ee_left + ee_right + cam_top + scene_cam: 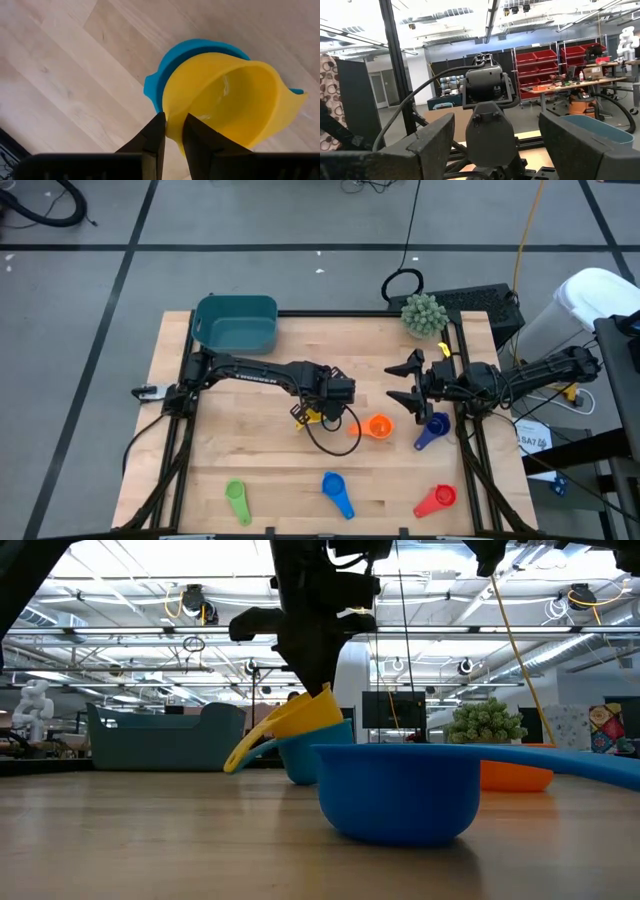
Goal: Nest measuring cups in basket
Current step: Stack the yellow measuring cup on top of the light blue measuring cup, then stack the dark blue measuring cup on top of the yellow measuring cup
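My left gripper (312,412) is over the table's middle, pointing down, shut on the yellow measuring cup (225,105). That cup sits tilted in the light blue cup (172,62), which stands on the table. The other cups lie loose on the table: orange (378,426), dark blue (432,430), green (237,500), blue (338,492) and red (437,500). The teal basket (237,322) stands at the far left. My right gripper (410,382) hangs open above the table's right side, holding nothing. My left gripper pinches the yellow cup's wall at the rim (173,124), one finger inside the bowl (200,137) and one outside (155,135). The fingers come from above, pointing steeply down. The cup is tilted, its handle (245,750) sloping down and its bottom inside the light blue cup (300,762).
A spiky green ball plant (423,313) stands at the far right, beside a dark keyboard. A black cable loops in the air from my left wrist, just beside the orange cup as seen from above. Bare wood lies between the basket and the near row of cups.
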